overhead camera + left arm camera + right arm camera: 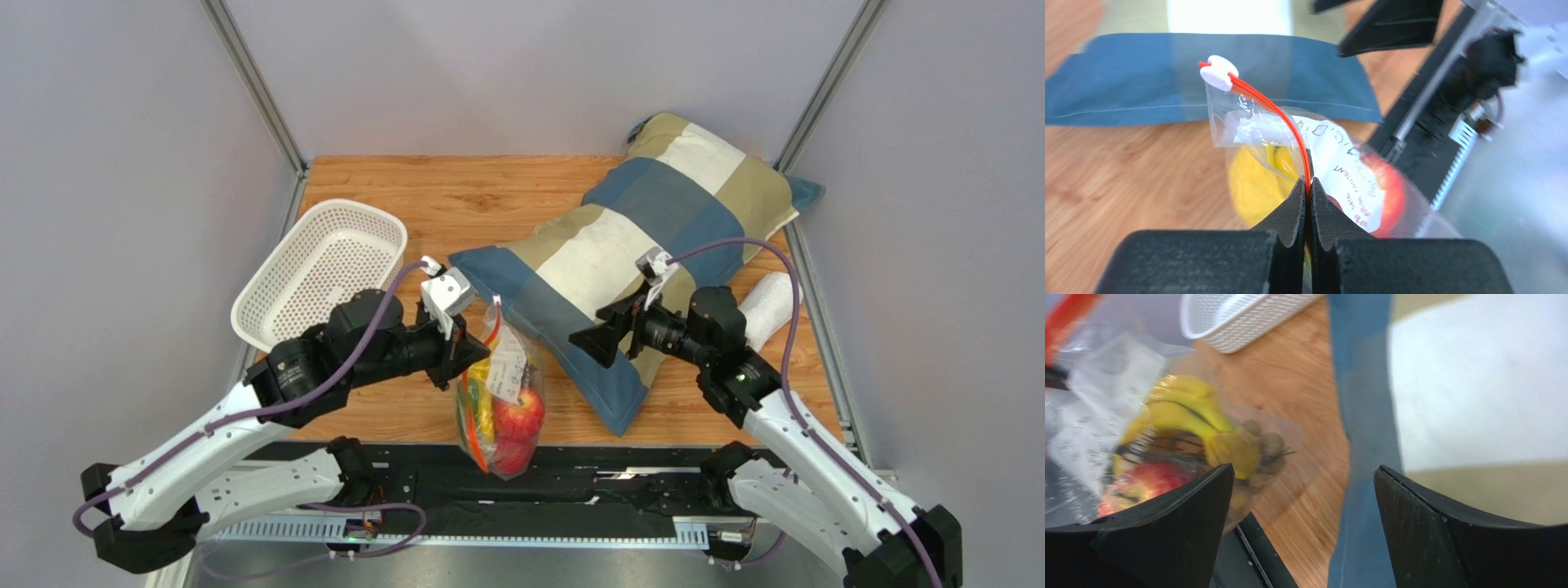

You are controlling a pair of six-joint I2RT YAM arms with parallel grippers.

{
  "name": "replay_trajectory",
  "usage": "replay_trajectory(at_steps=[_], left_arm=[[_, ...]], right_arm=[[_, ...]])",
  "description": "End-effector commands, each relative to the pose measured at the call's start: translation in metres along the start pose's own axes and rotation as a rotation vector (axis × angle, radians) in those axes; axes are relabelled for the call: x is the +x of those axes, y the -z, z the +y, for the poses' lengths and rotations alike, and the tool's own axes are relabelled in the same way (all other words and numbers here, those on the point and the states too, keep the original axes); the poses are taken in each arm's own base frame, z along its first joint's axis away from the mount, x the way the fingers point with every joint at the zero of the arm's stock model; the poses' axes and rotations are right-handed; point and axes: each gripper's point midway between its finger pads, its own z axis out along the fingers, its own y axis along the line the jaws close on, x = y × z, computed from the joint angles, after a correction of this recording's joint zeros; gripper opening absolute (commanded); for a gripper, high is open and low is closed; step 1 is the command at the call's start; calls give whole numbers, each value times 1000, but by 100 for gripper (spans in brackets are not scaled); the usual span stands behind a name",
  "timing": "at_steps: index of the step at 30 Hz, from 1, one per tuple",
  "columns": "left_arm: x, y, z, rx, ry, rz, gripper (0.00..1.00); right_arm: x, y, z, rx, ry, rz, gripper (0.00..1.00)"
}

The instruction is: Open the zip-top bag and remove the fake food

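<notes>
The clear zip-top bag (501, 407) hangs near the table's front edge, and the fake food shows through it. In the right wrist view I make out a yellow banana (1185, 411), a red apple (1142, 482) and brownish grapes (1263, 447). My left gripper (1309, 185) is shut on the bag's orange-red zipper strip (1273, 114), below the white slider (1219, 72). From above, the left gripper (474, 348) holds the bag's top edge. My right gripper (591, 342) stands open to the right of the bag, over the pillow's near corner, holding nothing.
A checked blue, white and tan pillow (644, 233) lies across the table's middle and right. A white mesh basket (321, 267) sits at the left edge. A white roll (769, 306) lies beside the pillow at the right. A black rail (589, 472) runs along the front.
</notes>
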Motion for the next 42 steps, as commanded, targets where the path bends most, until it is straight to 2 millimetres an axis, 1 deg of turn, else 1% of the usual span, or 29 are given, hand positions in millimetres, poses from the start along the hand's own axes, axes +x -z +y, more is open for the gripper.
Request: replay_trajectory(at_steps=[1,2,3,4,5,6,7,9,11,13,14,18,20,22,23,24,25,26,28,29,30,33,34,35,37,38,40,41,42], left_arm=[[29,3,-35,278,-72,107,0],[31,4,-35,289,-83,103,0],[30,4,-36,295,-88,95,0],[29,6,-40,323,-99,86,0],[27,8,-42,337,-106,74,0],[26,10,-43,342,-108,62,0],[23,11,-44,350,-117,47,0],[22,13,-47,369,-130,32,0],[21,15,-46,365,-139,31,0],[22,15,-45,364,-148,39,0],[21,15,-46,370,-148,39,0],[17,18,-49,401,-156,10,0],[14,23,-54,429,-161,-7,0],[12,27,-57,444,-161,-18,0],[10,27,-57,445,-162,-21,0],[10,28,-58,449,-161,-21,0],[10,29,-61,463,-157,-20,0],[11,28,-61,469,-154,-17,0],[12,28,-63,482,-145,-16,0],[12,28,-64,485,-144,-17,0],[12,29,-65,492,-144,-21,0],[14,27,-65,490,-136,-17,0],[15,27,-65,491,-134,-13,0],[14,27,-65,490,-134,-15,0],[13,29,-66,496,-130,-18,0],[14,28,-66,498,-131,-16,0],[17,29,-64,486,-129,-9,0],[18,29,-63,481,-127,-8,0],[20,28,-62,474,-123,-1,0]], right_arm=[[-61,3,92,-526,330,-237,88],[-50,-7,97,-582,325,-179,87],[-40,-13,108,-626,357,-128,87],[-45,-22,115,-631,386,-106,86],[-41,-26,121,-639,409,-79,86],[-25,-28,130,-663,409,-13,86],[-23,-32,134,-684,442,-5,87],[-13,-33,137,-710,436,29,87],[-2,-34,134,-720,421,59,86],[2,-33,133,-729,451,46,86],[8,-34,129,-726,448,53,87],[9,-36,131,-751,451,34,86],[14,-38,134,-783,424,55,86],[17,-40,133,-783,411,59,86],[18,-39,133,-788,411,58,86],[15,-38,136,-803,406,39,86],[18,-35,139,-831,391,47,86],[15,-34,143,-850,396,27,84],[18,-33,146,-876,373,43,81],[19,-33,147,-882,366,45,77],[17,-32,150,-895,371,30,76],[20,-28,157,-941,355,41,72],[21,-26,159,-954,356,45,70],[20,-27,160,-957,359,45,58],[21,-27,160,-951,356,49,49],[21,-27,160,-952,356,50,42],[18,-25,162,-954,358,45,32],[18,-25,162,-950,354,52,16],[14,-24,163,-948,358,48,6]])
